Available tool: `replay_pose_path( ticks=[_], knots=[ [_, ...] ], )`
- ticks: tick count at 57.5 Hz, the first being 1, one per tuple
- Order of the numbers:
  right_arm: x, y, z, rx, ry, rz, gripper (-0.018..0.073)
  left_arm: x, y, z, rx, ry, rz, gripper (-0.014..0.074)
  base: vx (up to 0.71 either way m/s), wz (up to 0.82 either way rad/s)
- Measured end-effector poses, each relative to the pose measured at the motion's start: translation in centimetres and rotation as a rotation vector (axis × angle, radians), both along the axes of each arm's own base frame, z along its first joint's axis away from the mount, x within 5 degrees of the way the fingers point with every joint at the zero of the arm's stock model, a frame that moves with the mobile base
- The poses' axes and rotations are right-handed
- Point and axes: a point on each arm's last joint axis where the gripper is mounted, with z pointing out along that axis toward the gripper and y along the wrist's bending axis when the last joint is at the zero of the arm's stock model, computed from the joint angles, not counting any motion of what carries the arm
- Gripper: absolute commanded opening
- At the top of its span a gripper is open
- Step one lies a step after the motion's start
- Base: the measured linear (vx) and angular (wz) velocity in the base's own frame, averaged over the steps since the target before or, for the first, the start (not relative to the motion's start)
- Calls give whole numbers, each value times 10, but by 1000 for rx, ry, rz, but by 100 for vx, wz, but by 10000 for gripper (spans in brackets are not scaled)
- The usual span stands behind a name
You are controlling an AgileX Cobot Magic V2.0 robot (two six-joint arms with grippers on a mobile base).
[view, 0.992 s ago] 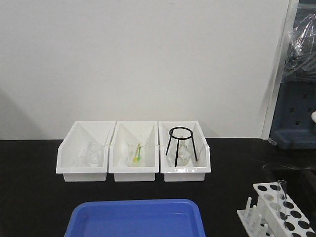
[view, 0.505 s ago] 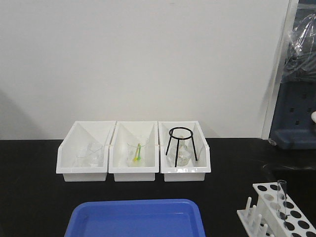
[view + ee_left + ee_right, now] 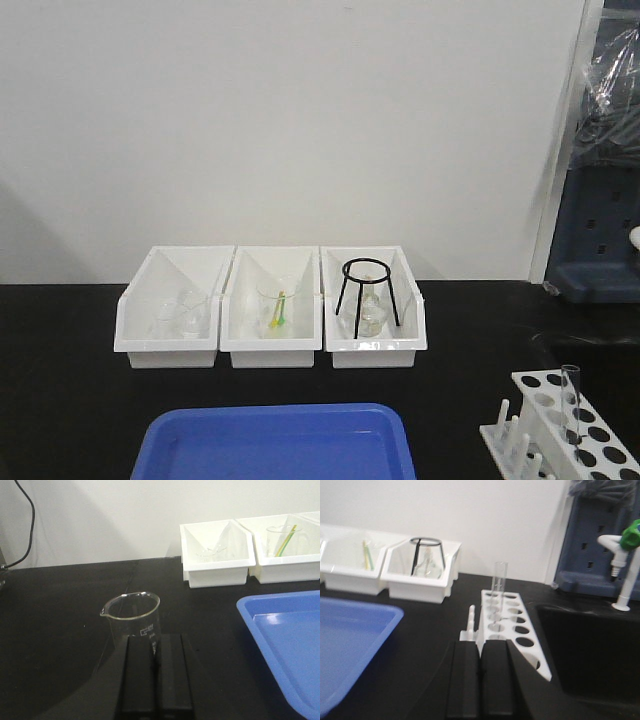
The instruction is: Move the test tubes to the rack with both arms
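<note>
One clear test tube (image 3: pixel 571 400) stands upright in the white rack (image 3: pixel 556 415) at the table's front right. In the right wrist view the same test tube (image 3: pixel 498 587) rises from a far hole of the rack (image 3: pixel 503 624). My right gripper (image 3: pixel 480 645) is shut and empty, its tips just short of the rack's near end. My left gripper (image 3: pixel 155 639) is also shut and empty, low over the black table. Neither arm shows in the front view.
A clear glass beaker (image 3: pixel 132 619) stands right in front of the left gripper. A blue tray (image 3: pixel 275 440) lies front centre. Three white bins (image 3: pixel 270 350) with glassware and a black tripod (image 3: pixel 368 290) sit behind. A sink (image 3: pixel 590 650) and a tap (image 3: pixel 625 560) lie right of the rack.
</note>
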Motion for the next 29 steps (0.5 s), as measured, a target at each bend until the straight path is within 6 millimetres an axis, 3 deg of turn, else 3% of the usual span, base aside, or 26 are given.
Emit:
replay_pose_path(
  ticks=[29],
  knots=[
    [0, -2, 0, 13, -2, -40, -11, 0, 0, 0, 0, -6, 0, -4, 0, 0]
  ],
)
